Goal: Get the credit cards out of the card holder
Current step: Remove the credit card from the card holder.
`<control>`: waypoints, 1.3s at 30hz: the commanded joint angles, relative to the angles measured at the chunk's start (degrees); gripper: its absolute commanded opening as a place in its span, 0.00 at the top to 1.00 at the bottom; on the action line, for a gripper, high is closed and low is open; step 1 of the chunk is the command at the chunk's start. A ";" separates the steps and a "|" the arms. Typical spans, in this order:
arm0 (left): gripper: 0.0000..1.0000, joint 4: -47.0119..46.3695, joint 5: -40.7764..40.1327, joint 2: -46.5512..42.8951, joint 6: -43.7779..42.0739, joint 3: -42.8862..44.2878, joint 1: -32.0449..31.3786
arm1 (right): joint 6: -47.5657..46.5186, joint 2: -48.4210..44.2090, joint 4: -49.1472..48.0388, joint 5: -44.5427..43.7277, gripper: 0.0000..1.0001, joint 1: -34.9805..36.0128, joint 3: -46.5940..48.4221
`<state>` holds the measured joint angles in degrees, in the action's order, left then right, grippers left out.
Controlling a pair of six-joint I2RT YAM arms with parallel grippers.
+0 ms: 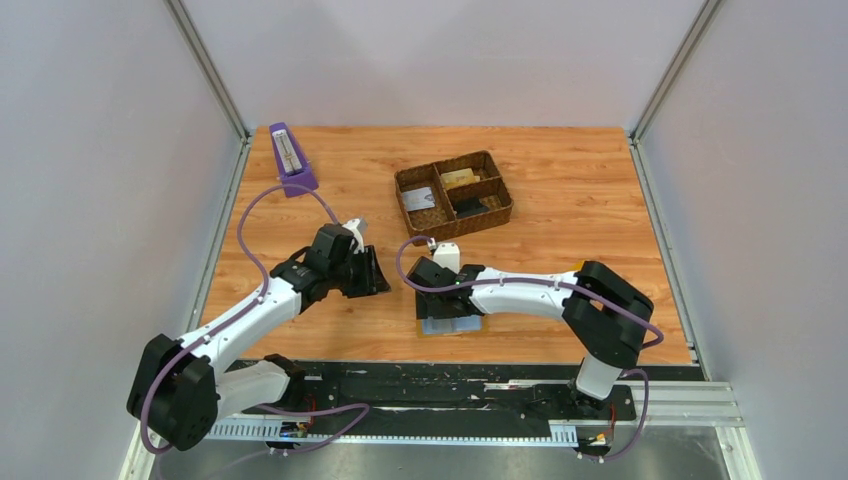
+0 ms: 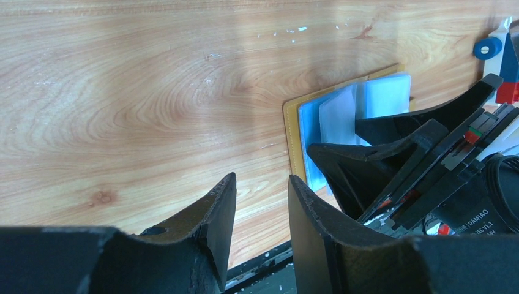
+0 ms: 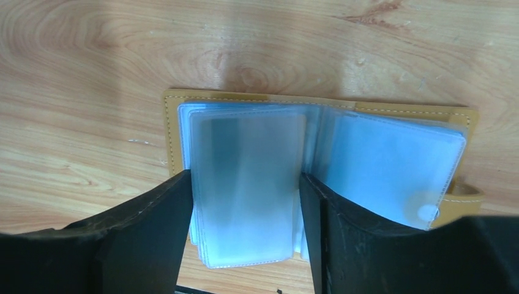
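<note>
One open card holder beneath right end effector, jaws apart

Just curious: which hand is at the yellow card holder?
The right hand: its fingers straddle the sleeves of the open card holder. The left hand hangs over bare wood beside it.

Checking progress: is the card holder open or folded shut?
Open. The card holder lies spread on the table, yellow cover down, blue-grey sleeves showing on both sides, one stack standing inside the right gripper.
</note>
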<state>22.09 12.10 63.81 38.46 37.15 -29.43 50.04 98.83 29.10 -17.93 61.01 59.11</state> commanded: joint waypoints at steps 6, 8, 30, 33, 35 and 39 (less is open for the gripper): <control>0.55 -0.94 0.43 0.44 -1.02 -0.14 0.38 | 2.10 -0.36 -0.58 -1.01 0.47 0.29 -1.77; 0.55 -1.59 1.62 0.89 -0.96 -0.43 0.34 | 1.57 -2.21 -3.78 0.01 0.50 0.22 -3.50; 0.58 -16.40 18.62 12.84 2.32 -2.60 0.34 | -3.06 -12.36 -34.16 22.01 0.61 -5.80 -20.88; 0.58 -18.42 19.70 14.66 2.68 -2.57 0.40 | -3.22 -13.70 -36.80 23.61 0.59 -6.57 -23.26; 0.58 -19.69 20.36 15.98 3.15 -2.60 0.35 | -3.56 -14.59 -38.18 24.50 0.57 -7.07 -24.47; 0.58 -21.58 21.16 18.15 3.99 -2.54 0.32 | -4.03 -15.75 -39.52 25.47 0.54 -7.81 -26.06</control>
<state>5.21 31.00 80.68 41.15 34.54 -29.41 47.24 84.77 -7.11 4.99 53.95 34.54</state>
